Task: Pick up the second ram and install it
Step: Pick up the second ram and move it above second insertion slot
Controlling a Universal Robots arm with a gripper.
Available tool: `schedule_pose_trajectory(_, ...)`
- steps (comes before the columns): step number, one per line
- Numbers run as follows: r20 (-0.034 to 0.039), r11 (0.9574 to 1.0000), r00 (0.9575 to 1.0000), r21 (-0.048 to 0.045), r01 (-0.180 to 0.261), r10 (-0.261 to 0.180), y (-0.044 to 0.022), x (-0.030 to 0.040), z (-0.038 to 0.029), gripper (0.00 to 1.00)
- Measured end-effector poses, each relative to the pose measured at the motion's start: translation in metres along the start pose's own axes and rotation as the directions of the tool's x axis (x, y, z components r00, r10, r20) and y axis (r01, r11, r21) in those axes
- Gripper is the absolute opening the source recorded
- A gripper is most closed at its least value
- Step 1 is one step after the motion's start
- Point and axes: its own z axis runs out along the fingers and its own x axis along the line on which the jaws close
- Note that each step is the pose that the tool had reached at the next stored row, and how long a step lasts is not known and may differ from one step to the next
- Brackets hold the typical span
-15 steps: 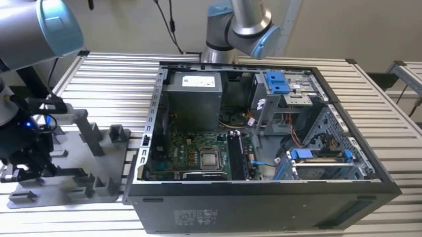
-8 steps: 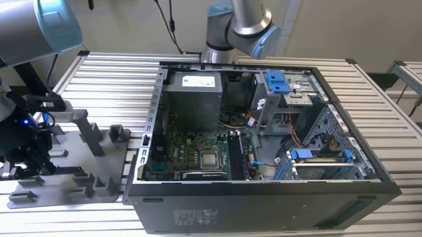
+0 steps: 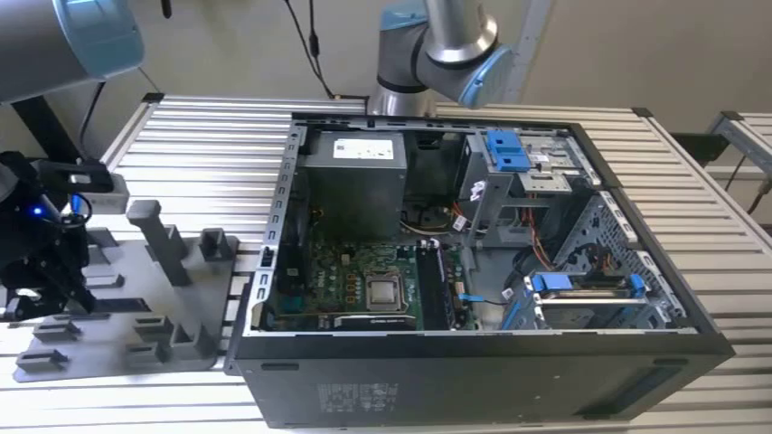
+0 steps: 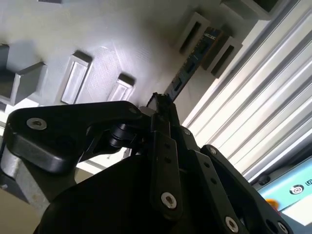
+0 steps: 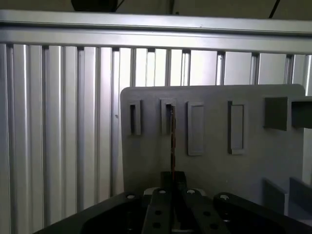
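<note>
Over on the exterior view's left, near that edge of the slatted bench (image 3: 205, 136), the gripper (image 3: 34, 289) hangs low over the grey holder plate (image 3: 115, 312). From this angle it's mostly a dark lump with a blue light on it, and the tips are lost against the plate.

The wrist cameras help a lot more. In the second wrist view the second ram (image 4: 192, 61) shows as a thin dark stick held above the holder plate (image 4: 122, 29). Its far end is in the air over the gap between two raised slot blocks, and its near end runs straight into the fingers (image 4: 163, 146). They look pinched together on that end of the stick, though the contact itself is buried behind the black linkage. The first wrist view has the ram (image 5: 172, 141) dead edge-on, barely a line, going from over a slot block down into the gripper (image 5: 173, 178).

Further right in the exterior view, the open PC case (image 3: 483, 380) takes up the middle of the bench. The long black slots (image 3: 432, 285) beside the motherboard (image 3: 350, 271) are too dark to say what's in them.
</note>
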Motion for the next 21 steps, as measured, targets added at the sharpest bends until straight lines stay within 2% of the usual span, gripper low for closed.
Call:
schedule_pose_trajectory(10, 0.0001, 1.0000, 1.0000, 0.0001, -0.002, 0.002, -0.0001, -0.0001, -0.0153, 0.14)
schedule_pose_trajectory(21, 0.0001, 1.0000, 1.0000, 0.0001, -0.002, 0.002, -0.0002, -0.0012, -0.0215, 0.14)
